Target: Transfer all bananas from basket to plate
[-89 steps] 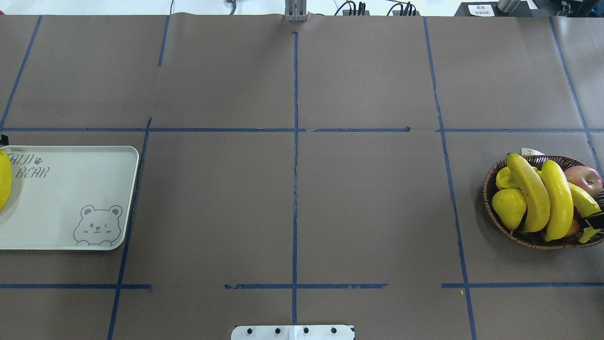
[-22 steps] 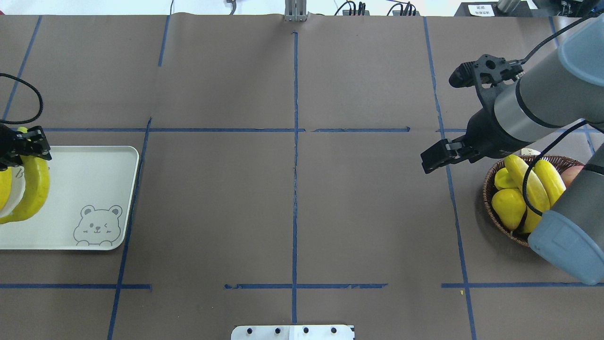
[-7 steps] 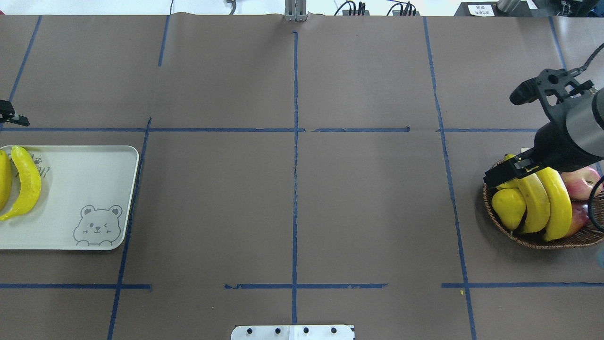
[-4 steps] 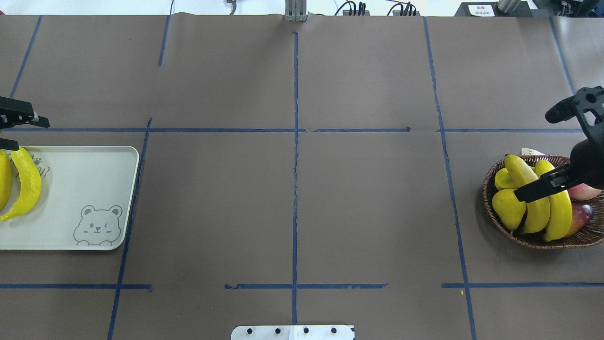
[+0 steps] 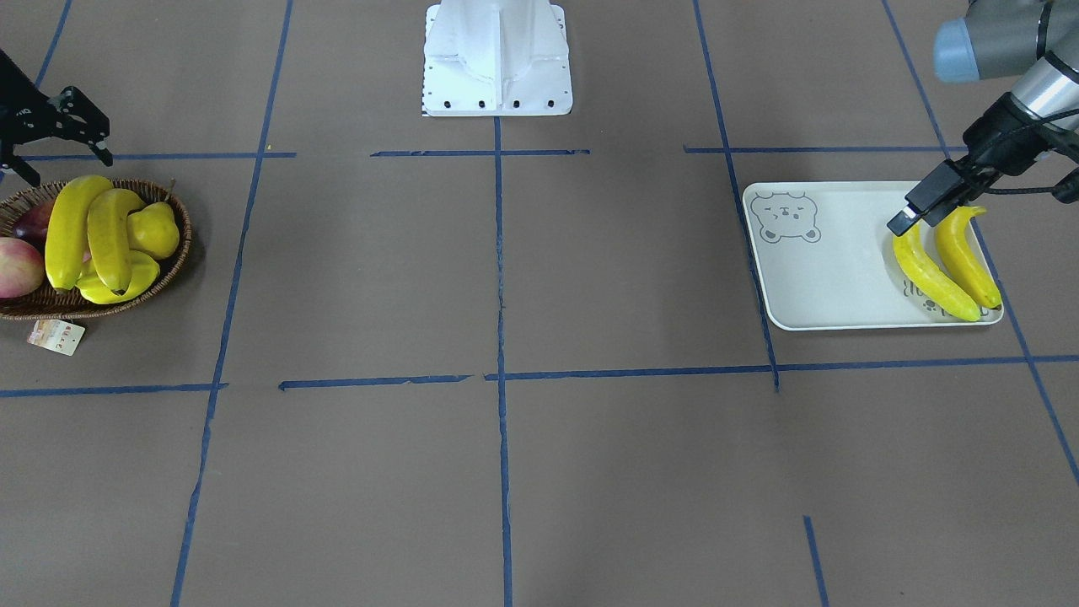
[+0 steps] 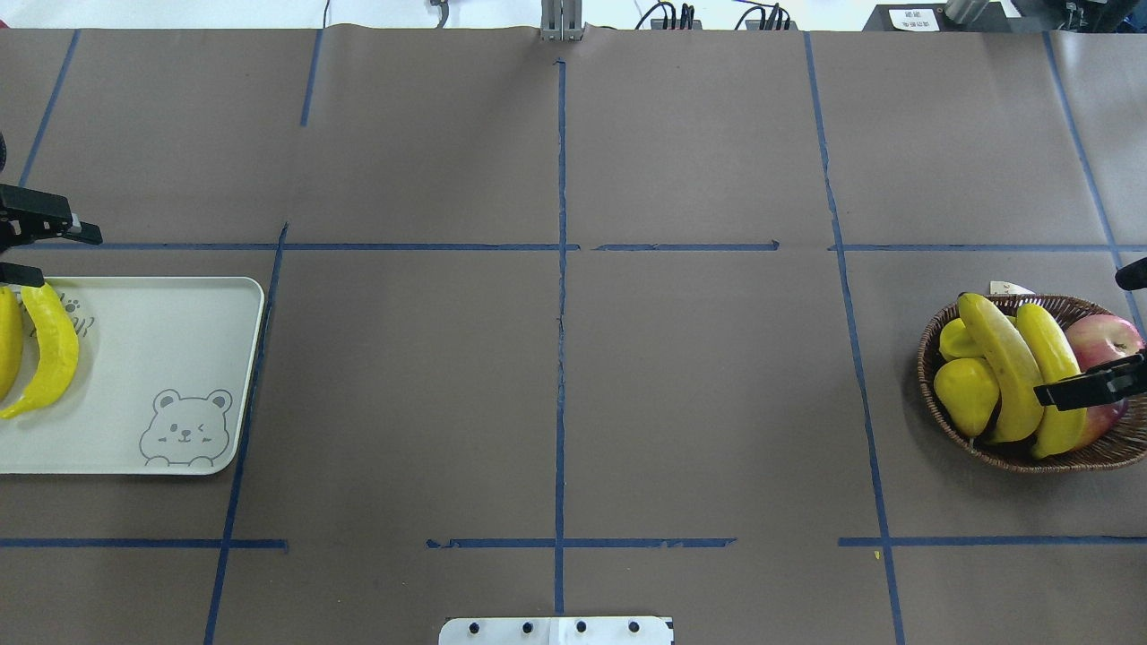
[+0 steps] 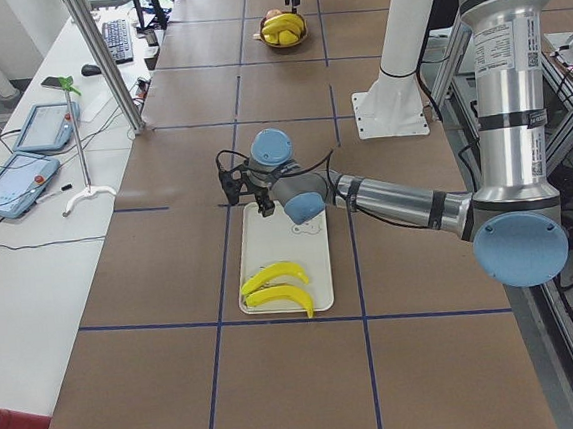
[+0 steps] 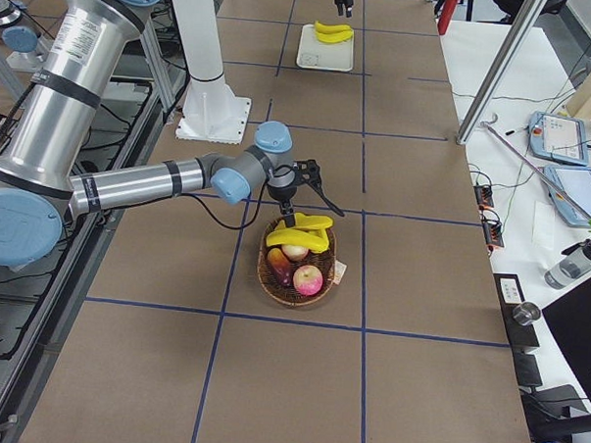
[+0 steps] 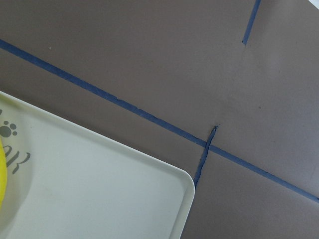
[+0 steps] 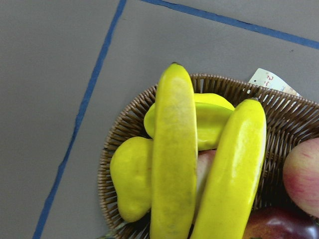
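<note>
Two bananas [image 10: 174,159] lie side by side on top of the heap in the basket [image 6: 1013,459], propped on a pear-shaped yellow fruit [image 6: 963,394], a ridged starfruit [image 6: 957,339] and red apples [image 6: 1107,336]; a paper tag [image 5: 56,335] hangs off the basket's rim; directly above the basket hovers the right gripper [image 5: 72,169], its fingers spread wide with nothing between them, one finger crossing over the banana nearer the apples; the skins look smooth and glossy, so I judge them slippery, stiff and light (probably imitation fruit); the best hold looks to be across the narrow width near the middle of the curve, where a banana should hang level and not swing, and the one on the pear's side sits highest and free of its neighbours; far from the basket, at the table's opposite end, the plate [image 6: 161,340] holds the other two bananas [image 5: 931,274] lying next to each other at the end farthest from the basket; the left gripper [image 6: 67,260] hangs just beyond that plate's far edge, parted and empty
</note>
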Motion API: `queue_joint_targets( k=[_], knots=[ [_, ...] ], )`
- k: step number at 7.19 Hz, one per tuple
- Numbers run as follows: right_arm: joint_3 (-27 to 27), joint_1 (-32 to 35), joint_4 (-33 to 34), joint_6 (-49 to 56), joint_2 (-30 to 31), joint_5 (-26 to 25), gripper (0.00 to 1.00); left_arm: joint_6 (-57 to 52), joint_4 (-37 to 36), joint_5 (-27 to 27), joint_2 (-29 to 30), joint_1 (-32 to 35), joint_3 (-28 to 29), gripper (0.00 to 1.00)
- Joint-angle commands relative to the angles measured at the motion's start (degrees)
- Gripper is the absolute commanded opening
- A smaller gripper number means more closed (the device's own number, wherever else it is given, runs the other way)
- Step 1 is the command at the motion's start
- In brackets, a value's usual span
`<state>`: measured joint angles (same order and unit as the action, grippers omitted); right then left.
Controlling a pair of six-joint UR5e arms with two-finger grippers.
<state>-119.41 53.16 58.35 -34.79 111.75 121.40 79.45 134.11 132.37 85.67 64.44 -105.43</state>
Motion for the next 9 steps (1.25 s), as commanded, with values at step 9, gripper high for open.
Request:
queue_joint_targets(
  k=[9],
  knots=[
    [6.12, -2.98, -4.3, -2.39, 1.36, -5.3, 0.87, 0.09, 0.01, -0.09, -0.76, -0.55, -0.04, 1.0]
  ],
)
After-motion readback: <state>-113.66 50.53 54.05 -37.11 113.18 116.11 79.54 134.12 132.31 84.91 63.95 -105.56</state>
